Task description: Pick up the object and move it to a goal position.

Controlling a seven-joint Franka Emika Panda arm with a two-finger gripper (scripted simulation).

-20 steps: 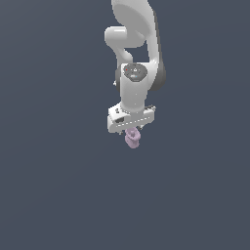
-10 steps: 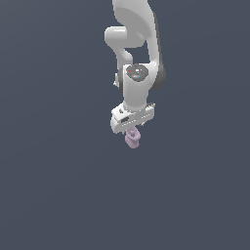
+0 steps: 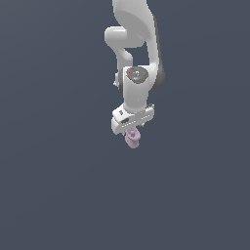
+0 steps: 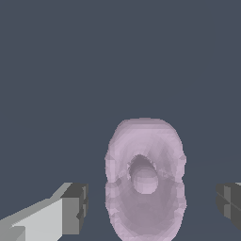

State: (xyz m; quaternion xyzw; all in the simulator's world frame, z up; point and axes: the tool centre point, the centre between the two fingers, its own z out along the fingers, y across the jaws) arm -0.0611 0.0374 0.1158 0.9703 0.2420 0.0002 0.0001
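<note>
The object [image 3: 132, 139] is a small pale lilac-pink knobbly lump with a hollow in its middle. In the exterior view it lies just under the white hand of my arm. In the wrist view the object [image 4: 145, 181] sits between my two dark fingertips [image 4: 75, 207], with a narrow gap on each side. My gripper [image 3: 131, 132] points straight down around the object. It is open and its pads do not touch the object. It also shows in the wrist view [image 4: 153, 207].
The ground is a plain dark grey-blue surface [image 3: 58, 185] with no other object in view. The white arm [image 3: 134, 49] rises from the hand toward the upper edge of the exterior view.
The wrist has turned slightly above the object. The object has stayed in the same place under the hand.
</note>
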